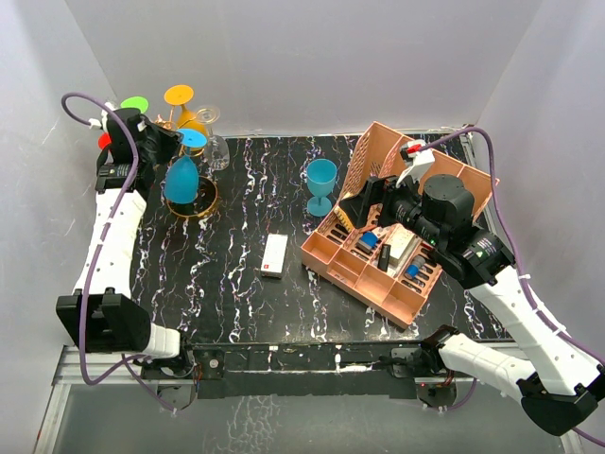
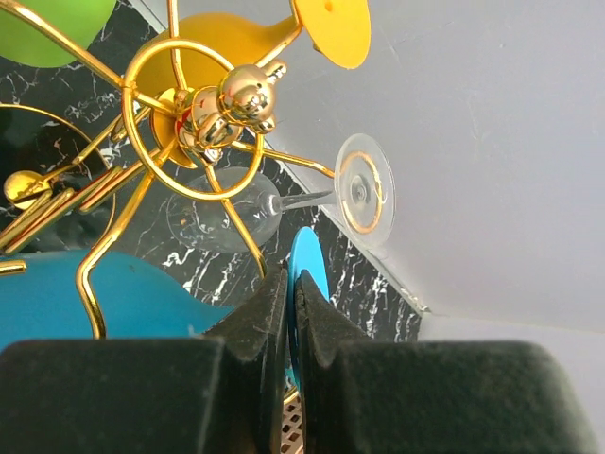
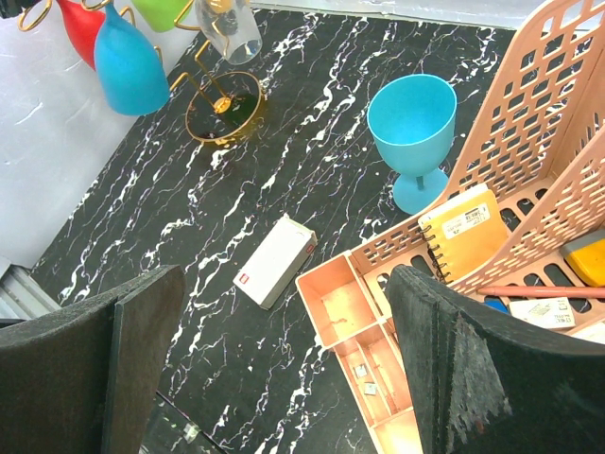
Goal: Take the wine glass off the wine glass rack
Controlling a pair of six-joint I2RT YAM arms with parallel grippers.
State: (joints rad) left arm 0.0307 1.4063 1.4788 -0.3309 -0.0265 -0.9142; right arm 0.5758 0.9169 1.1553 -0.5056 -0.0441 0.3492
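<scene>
Two arms share one table [image 1: 236,213], and only the left is placed for this job. The organizer [image 1: 406,274] fills the right half. The right gripper [image 3: 284,284] hangs over it, fingers spread wide and holding nothing, well apart from the rack [image 1: 194,200].

The rack stands in the far left corner, close to both walls. The blue glass [image 1: 180,180] hangs from it bowl down, its long axis upright and its foot [image 2: 308,257] up in a wire arm. The left gripper [image 2: 291,279] reaches in from the left-wall side and is pinched tight on that foot, with the disc edge-on between the fingers. The glass therefore hangs down from the fingers, with its bowl below.

The hub [image 2: 222,99] lies beyond the foot. The way out looks to be back toward the gripper and away from the hub, though the wire's open end is not plain in the wrist view.

Room is tight, with a clear glass [image 2: 227,218] hanging just beside and the wall behind the arm. The table toward the goblet [image 1: 321,184] gives more open room for carrying the glass off.
</scene>
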